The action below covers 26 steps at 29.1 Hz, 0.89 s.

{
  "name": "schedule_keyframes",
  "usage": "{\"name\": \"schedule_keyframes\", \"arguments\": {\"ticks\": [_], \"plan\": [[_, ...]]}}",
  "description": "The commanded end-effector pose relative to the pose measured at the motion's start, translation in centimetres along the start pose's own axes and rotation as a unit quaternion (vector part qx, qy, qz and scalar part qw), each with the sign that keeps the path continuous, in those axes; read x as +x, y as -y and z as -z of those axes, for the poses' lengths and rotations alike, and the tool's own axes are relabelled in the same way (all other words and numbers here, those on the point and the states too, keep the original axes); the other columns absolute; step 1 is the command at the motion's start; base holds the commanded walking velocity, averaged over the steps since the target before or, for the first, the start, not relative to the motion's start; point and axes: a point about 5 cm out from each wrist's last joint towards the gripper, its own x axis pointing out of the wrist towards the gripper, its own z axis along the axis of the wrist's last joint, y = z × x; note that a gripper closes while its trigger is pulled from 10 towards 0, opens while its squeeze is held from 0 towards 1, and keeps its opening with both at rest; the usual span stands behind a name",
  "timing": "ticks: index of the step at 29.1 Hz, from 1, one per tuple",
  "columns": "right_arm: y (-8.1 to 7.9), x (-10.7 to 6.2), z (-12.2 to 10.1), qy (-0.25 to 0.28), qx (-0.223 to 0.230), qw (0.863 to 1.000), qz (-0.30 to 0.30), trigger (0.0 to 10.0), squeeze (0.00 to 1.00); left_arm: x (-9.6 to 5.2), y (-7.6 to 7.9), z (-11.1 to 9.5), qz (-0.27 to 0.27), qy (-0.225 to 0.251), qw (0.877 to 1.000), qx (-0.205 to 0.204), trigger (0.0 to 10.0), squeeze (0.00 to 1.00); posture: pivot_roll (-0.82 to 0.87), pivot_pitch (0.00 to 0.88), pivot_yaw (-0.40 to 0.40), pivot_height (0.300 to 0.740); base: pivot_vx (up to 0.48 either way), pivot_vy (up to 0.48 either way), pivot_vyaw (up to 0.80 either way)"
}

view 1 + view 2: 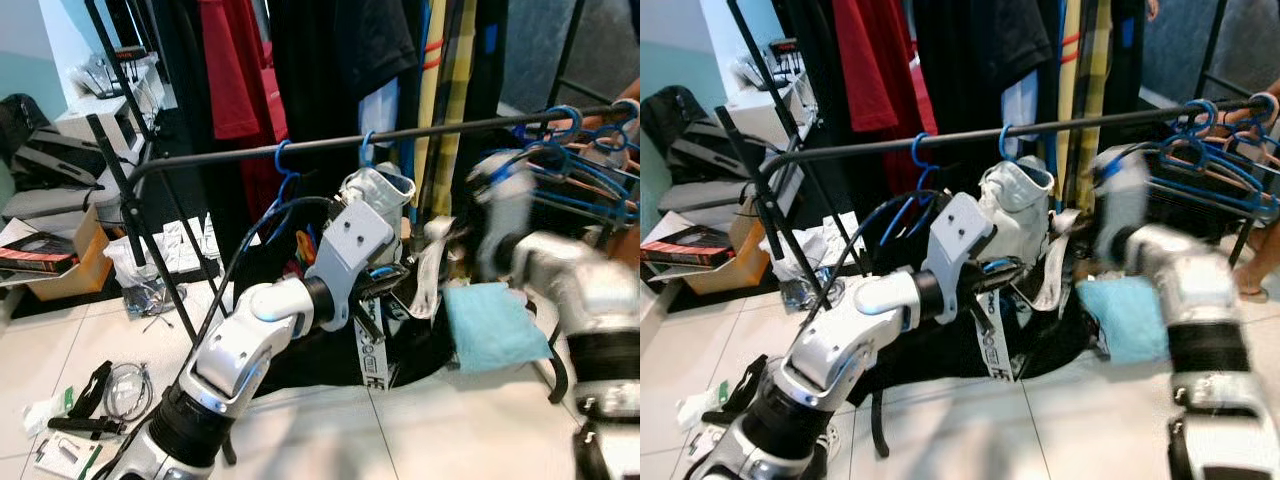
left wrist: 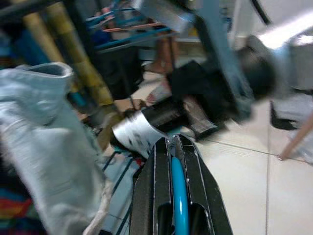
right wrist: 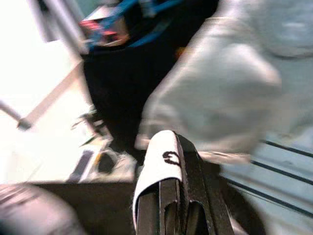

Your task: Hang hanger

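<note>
Looking along my left pincer [image 2: 178, 147], I see its two black fingers pressed together on a thin bright-blue bar, the blue hanger [image 2: 179, 196], which runs straight down the slot between them. In the head views that arm reaches forward under the black rail [image 1: 330, 144] of the clothes rack, with the pincer low among the hanging clothes, beside a pale grey garment [image 1: 378, 195] that hangs from a blue hook on the rail. More blue hangers [image 1: 575, 160] bunch together at the right end of the same rail.

My right pincer [image 3: 171, 147] is pinching a white strap [image 3: 159, 171], folded over the fingertips; a black mark is printed on it, but I cannot read it. Another white strip with black print [image 1: 372, 352] dangles below the left wrist, its lettering too small to make out. My right arm is blurred in both head views, raised near the rail's right end. A light-blue cloth [image 1: 490, 325] lies low down between the two arms.
</note>
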Motion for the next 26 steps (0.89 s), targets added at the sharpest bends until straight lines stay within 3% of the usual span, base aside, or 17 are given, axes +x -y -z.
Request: {"name": "schedule_keyframes", "arguments": {"ticks": [1,8,9,10,13,14,15,16,17,18,21,26], "plan": [[-0.9,0.0,-1.3,0.022,-0.006,0.999,-0.023,0.0,0.0,-0.2,-1.0,0.0,-0.026,-0.003,1.0,-0.004,10.0,0.0,-0.11,0.0,0.072,0.74,0.0,0.0,0.0],[-1.8,0.5,-2.3,0.044,0.011,0.998,-0.044,0.0,0.0,-0.5,-2.1,0.5,-0.061,-0.012,0.998,-0.003,10.0,0.0,-0.11,0.0,0.061,0.74,0.0,0.0,0.0],[-1.7,0.6,-2.2,0.044,0.012,0.998,-0.036,0.4,0.0,-0.7,-2.5,0.5,-0.072,-0.013,0.997,-0.003,10.0,0.0,-0.11,0.0,0.057,0.74,0.0,0.0,0.0],[-1.2,0.6,-1.9,0.037,0.005,0.999,-0.014,10.0,0.0,-0.9,-3.0,0.6,-0.085,-0.014,0.996,-0.004,10.0,0.0,-0.11,0.0,0.055,0.74,0.0,0.0,0.0],[-0.1,0.3,-1.3,0.025,0.002,0.999,0.035,10.0,0.0,-1.4,-4.1,0.5,-0.112,-0.012,0.994,-0.008,10.0,0.0,-0.11,0.0,0.055,0.74,0.0,0.0,0.0],[0.6,0.0,-1.0,0.022,0.005,0.998,0.062,10.0,0.33,-1.7,-5.0,0.3,-0.139,-0.007,0.99,-0.016,10.0,0.0,-0.1,0.0,0.053,0.74,0.0,0.0,0.0],[0.6,0.0,-1.0,0.022,0.005,0.998,0.062,10.0,0.33,-1.7,-5.0,0.3,-0.139,-0.007,0.99,-0.016,10.0,0.0,-0.1,0.0,0.053,0.74,0.0,0.0,0.0],[1.2,-0.4,-0.8,0.019,0.007,0.996,0.088,10.0,0.87,-2.1,-5.8,0.1,-0.164,0.001,0.986,-0.027,10.0,0.0,-0.1,0.0,0.053,0.74,0.0,0.0,0.0],[1.2,-0.4,-0.8,0.019,0.007,0.996,0.088,10.0,0.87,-2.1,-5.8,0.1,-0.164,0.001,0.986,-0.027,10.0,0.0,-0.1,0.0,0.053,0.74,0.0,0.0,0.0],[2.0,-0.9,-0.7,0.024,-0.003,0.992,0.12,10.0,1.0,-2.4,-6.8,-0.4,-0.194,0.017,0.98,-0.048,10.0,0.0,-0.1,0.0,0.053,0.74,0.0,0.0,0.0],[3.0,-1.7,-1.2,0.058,-0.017,0.986,0.153,10.0,1.0,-2.8,-8.0,-1.2,-0.23,0.055,0.967,-0.093,10.0,0.0,-0.11,0.0,0.057,0.74,0.0,0.0,0.0],[2.9,-2.5,-2.1,0.111,-0.022,0.985,0.129,10.0,1.0,-3.0,-8.6,-2.2,-0.254,0.093,0.955,-0.125,10.0,0.0,-0.11,0.0,0.059,0.74,0.0,0.0,0.0]]}}
